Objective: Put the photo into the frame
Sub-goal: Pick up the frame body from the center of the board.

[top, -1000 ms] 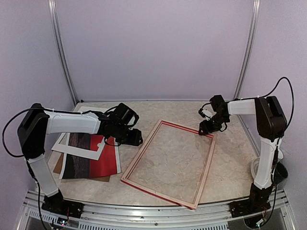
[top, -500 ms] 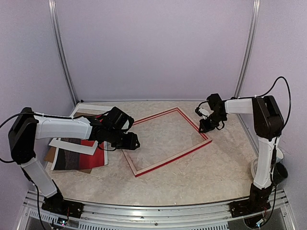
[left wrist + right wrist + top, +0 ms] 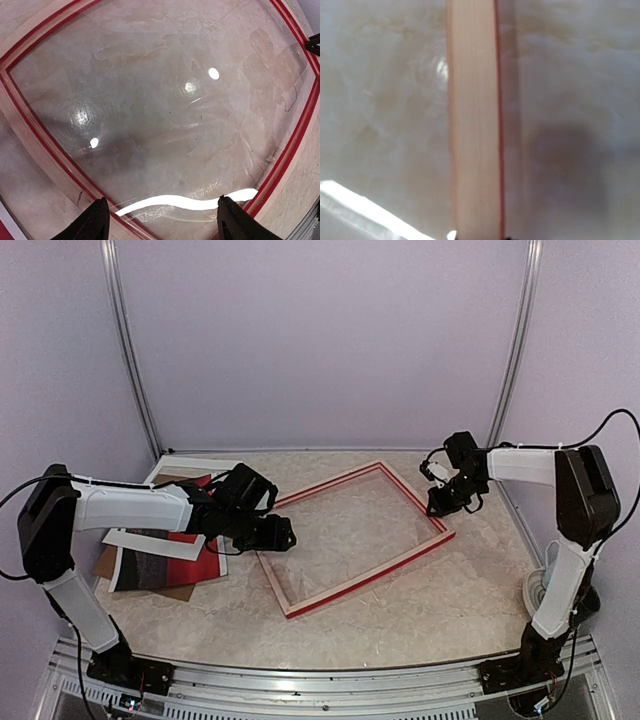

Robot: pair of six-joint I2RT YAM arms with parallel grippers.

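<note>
The frame (image 3: 370,575), pale wood on top with red sides, lies flat and skewed at mid-table. My right gripper (image 3: 437,508) sits at its right rail. In the right wrist view the pale rail (image 3: 472,125) runs straight into my gripper (image 3: 475,237), which looks shut on it. My left gripper (image 3: 278,537) hovers over the frame's left corner. In the left wrist view it (image 3: 162,202) is wide open and empty above the glass and red-edged rail (image 3: 30,131). The photo (image 3: 165,568), red and dark, lies at the left, partly under a white mat.
The white mat border (image 3: 150,542) lies across the photo, with a brown backing board (image 3: 150,591) under it. A second white sheet (image 3: 190,466) lies at the back left. Metal posts (image 3: 130,350) stand at the back corners, and a rail runs along the near edge.
The frame has swung from lengthwise to crosswise and then slid right with my right gripper. My left gripper has barely moved and is over the frame's left corner. The photo pile has moved slightly left.
</note>
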